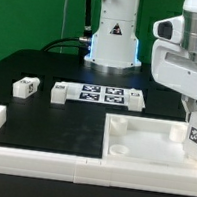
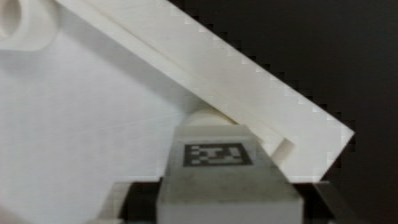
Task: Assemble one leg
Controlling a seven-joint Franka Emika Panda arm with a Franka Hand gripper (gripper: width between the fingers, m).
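Note:
My gripper (image 1: 195,127) is at the exterior view's right, shut on a small white leg (image 1: 195,137) with a black-and-white tag. It holds the leg upright over the right part of the large white square slab (image 1: 141,144). I cannot tell whether the leg touches the slab. In the wrist view the leg (image 2: 219,160) sits between the two dark fingers (image 2: 143,203) of the gripper (image 2: 222,203), above the slab's floor (image 2: 89,130) and next to its raised rim (image 2: 231,70). A round socket (image 2: 25,30) shows at one corner.
Two more loose legs (image 1: 25,87) (image 1: 59,92) lie on the black table at the exterior view's left. The marker board (image 1: 112,94) lies behind the slab. A white L-shaped rail (image 1: 18,157) runs along the front and left. The robot base (image 1: 113,38) stands at the back.

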